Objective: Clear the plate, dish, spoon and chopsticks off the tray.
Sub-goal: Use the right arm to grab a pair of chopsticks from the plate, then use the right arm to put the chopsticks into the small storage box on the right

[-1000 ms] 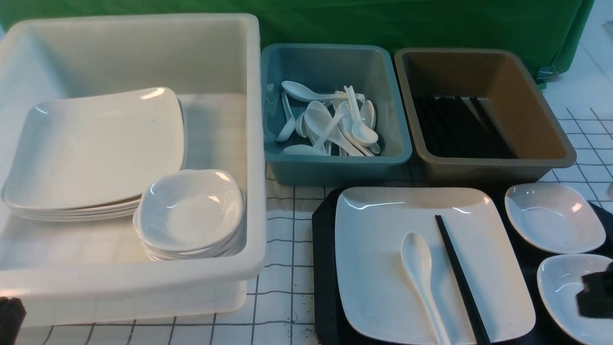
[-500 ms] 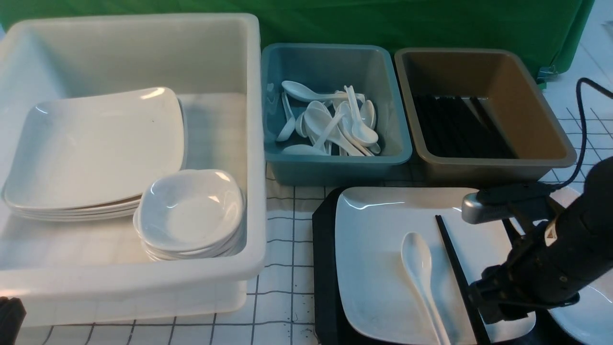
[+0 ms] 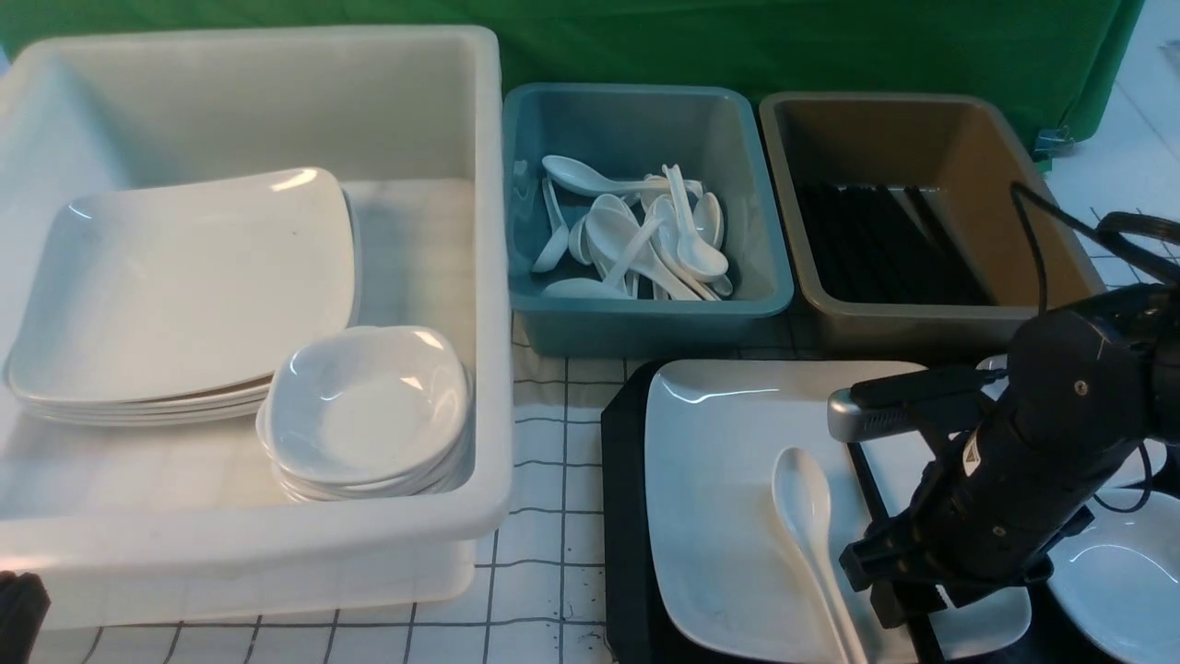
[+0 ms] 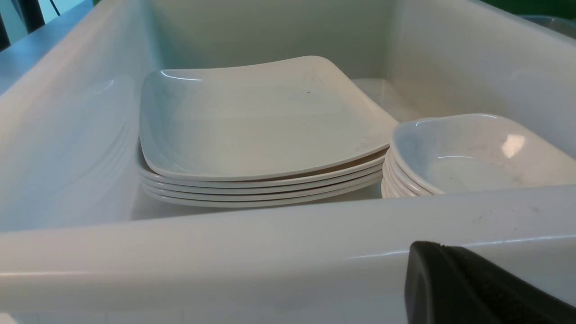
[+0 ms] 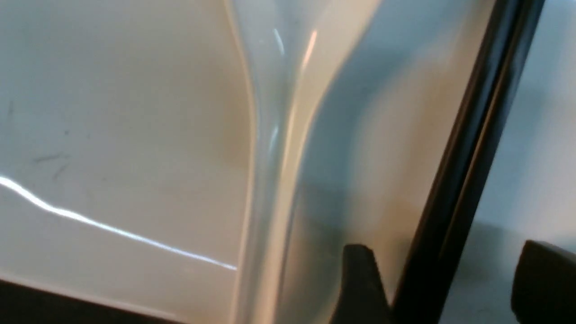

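The right gripper [image 3: 908, 604] hangs low over the plate [image 3: 719, 480] with its two fingers [image 5: 360, 288] spread wide apart. The chopsticks [image 5: 468, 180] lie on the plate and run between those fingers. One finger is just beside them and the other is farther off, so nothing is pinched. The spoon [image 3: 804, 516] lies on the plate too, just to the left of the gripper and next to the chopsticks. The plate sits on the tray [image 3: 625, 516], right under the gripper. A small dish [image 3: 1120, 576] sits on the tray on the gripper's right side, partly hidden by the arm. Beyond the gripper stand a brown tub [image 3: 931, 314] with black sticks in it and a blue tub [image 3: 645, 323] full of white spoons. The left gripper [image 3: 18, 604] is far off to the left, well away from the tray, with its fingers pressed together. It is close to the near wall of a big white tub [image 3: 258, 553]. Past that wall, inside the tub, a pile of plates [image 4: 261, 135] sits with a pile of dishes [image 4: 468, 153] just beside it.
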`<action>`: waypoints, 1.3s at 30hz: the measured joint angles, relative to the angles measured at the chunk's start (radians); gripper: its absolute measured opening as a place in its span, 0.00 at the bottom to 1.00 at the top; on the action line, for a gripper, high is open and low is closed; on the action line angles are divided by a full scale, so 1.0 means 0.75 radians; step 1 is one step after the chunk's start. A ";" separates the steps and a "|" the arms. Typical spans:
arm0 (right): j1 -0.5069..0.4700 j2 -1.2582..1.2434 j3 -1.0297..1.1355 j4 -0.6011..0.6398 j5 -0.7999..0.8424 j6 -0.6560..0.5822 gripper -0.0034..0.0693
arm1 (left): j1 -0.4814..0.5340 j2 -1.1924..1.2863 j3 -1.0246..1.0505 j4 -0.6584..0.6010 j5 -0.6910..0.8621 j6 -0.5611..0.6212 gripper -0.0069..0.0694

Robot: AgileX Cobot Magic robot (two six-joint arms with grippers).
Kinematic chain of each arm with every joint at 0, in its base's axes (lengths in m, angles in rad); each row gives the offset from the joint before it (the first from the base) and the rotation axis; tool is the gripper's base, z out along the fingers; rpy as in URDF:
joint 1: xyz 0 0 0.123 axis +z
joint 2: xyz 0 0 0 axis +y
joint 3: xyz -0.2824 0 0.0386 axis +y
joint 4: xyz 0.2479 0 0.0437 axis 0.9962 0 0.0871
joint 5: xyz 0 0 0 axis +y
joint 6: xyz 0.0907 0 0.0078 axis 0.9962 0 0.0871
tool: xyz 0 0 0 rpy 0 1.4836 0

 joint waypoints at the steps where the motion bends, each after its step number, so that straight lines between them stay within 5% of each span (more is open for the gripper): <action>1: 0.000 0.012 0.000 0.000 -0.007 0.000 0.66 | 0.000 0.000 0.000 0.000 0.000 0.000 0.12; 7: 0.000 0.045 -0.002 -0.002 -0.016 -0.001 0.60 | 0.000 0.000 0.000 0.000 0.000 0.000 0.12; 14: 0.000 0.045 -0.014 -0.004 0.058 -0.032 0.22 | 0.000 0.000 0.000 0.000 0.000 0.000 0.12; 26: 0.001 -0.139 -0.125 -0.018 0.297 -0.046 0.22 | 0.000 0.000 0.000 0.000 0.000 0.000 0.12; 39: -0.160 -0.135 -0.480 -0.080 0.112 -0.052 0.22 | 0.000 0.000 0.000 0.000 0.000 0.000 0.12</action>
